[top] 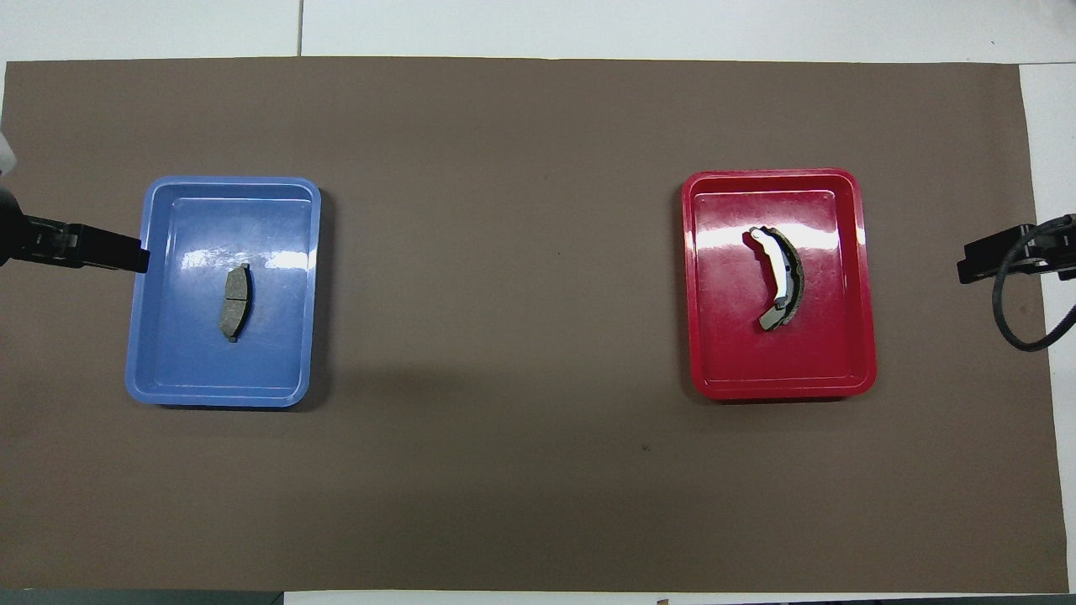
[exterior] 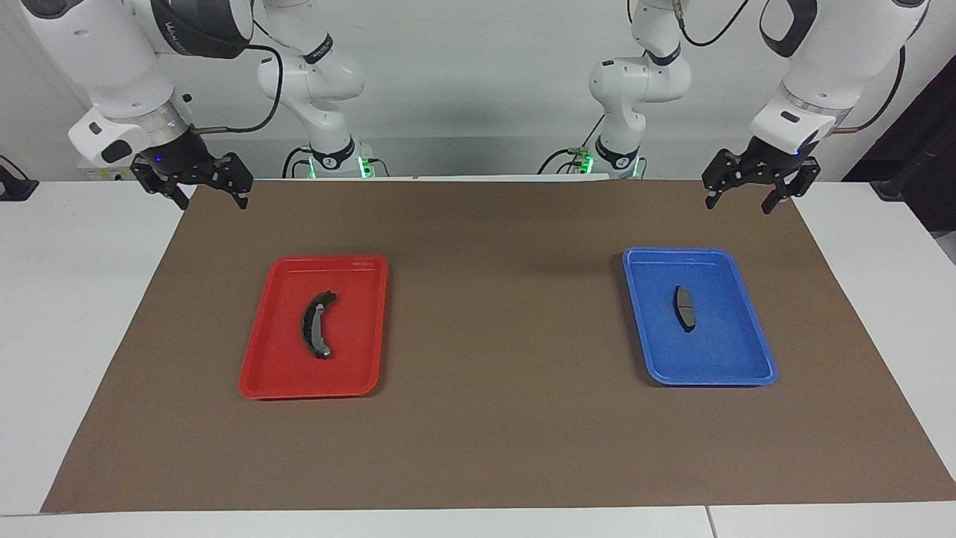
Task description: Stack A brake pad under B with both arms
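The A brake pad (exterior: 685,308), short and dark grey, lies alone in the blue tray (exterior: 657,359) toward the left arm's end; it also shows in the overhead view (top: 236,302). B (exterior: 317,323), the long crescent piece, lies in the red tray (exterior: 276,373) toward the right arm's end; in the overhead view (top: 777,279) its inner face is light grey. My left gripper (exterior: 739,205) is open and empty, raised over the mat's edge beside the blue tray. My right gripper (exterior: 213,203) is open and empty, raised over the mat's other edge beside the red tray.
A brown mat (exterior: 493,336) covers most of the white table (exterior: 67,299). The two trays lie far apart on it. In the overhead view the blue tray (top: 168,370) and the red tray (top: 849,370) sit at mid depth.
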`<act>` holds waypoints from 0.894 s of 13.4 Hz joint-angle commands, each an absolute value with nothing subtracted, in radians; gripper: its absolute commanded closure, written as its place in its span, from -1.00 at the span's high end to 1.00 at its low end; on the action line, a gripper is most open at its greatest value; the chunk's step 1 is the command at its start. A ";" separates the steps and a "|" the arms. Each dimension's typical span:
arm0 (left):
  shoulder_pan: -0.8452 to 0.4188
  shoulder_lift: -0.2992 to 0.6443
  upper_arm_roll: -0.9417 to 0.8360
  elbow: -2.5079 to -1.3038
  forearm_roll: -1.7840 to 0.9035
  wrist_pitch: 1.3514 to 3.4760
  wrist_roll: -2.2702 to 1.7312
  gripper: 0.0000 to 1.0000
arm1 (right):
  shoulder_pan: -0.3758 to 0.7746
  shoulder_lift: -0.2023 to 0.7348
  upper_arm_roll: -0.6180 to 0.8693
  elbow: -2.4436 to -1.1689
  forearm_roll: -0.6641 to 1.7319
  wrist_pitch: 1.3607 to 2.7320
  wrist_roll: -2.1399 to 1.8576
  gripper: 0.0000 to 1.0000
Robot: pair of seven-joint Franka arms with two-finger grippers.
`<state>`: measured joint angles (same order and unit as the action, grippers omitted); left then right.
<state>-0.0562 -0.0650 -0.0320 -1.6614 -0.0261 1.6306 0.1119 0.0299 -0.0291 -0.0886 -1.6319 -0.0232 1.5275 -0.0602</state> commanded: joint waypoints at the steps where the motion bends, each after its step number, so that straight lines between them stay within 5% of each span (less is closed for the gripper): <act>1: -0.081 -0.061 -0.011 -1.646 -0.012 1.605 0.097 1.00 | 0.012 -0.029 -0.075 -1.626 -0.018 1.511 -0.052 1.00; 7: -0.081 -0.058 -0.008 -1.643 -0.014 1.606 0.097 1.00 | 0.012 -0.038 -0.074 -1.649 -0.018 1.523 -0.052 1.00; 12: -0.081 -0.061 -0.005 -1.652 -0.014 1.608 0.106 1.00 | 0.012 -0.031 -0.038 -1.784 -0.017 1.699 -0.045 1.00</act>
